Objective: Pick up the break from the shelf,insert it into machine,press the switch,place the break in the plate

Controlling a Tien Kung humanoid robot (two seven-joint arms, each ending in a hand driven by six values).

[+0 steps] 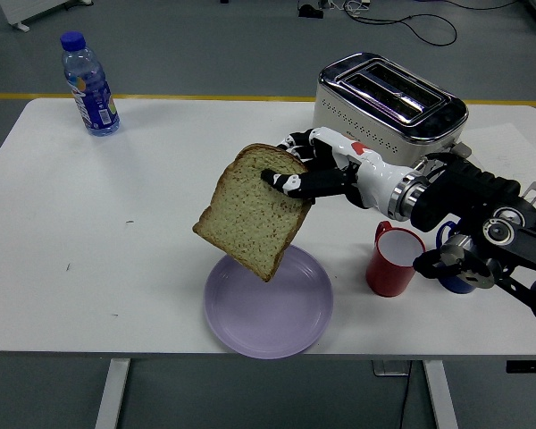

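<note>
The right hand point(308, 174), reaching in from the right on its black arm, has its fingers point(281, 181) closed over the upper right edge of a slice of bread point(250, 210), which hangs tilted in the air, its lower corner over the far rim of the lilac plate point(268, 308) without touching it. The left hand does not appear. Judged from this arrangement, the task is in its last step: the bread is out of the toaster point(389, 112), whose two top slots stand empty, and only the lowering and release onto the plate are left; whether the switch was pressed cannot be read from this view. Containers: the plate is bare; the red mug point(393, 264), just right of the plate, shows a white interior with nothing visible inside; the blue mug point(451, 264) behind the forearm is mostly hidden, so its contents cannot be told; the capped water bottle point(89, 85) stands at the far left corner of the white table point(116, 223), well apart from the work.
</note>
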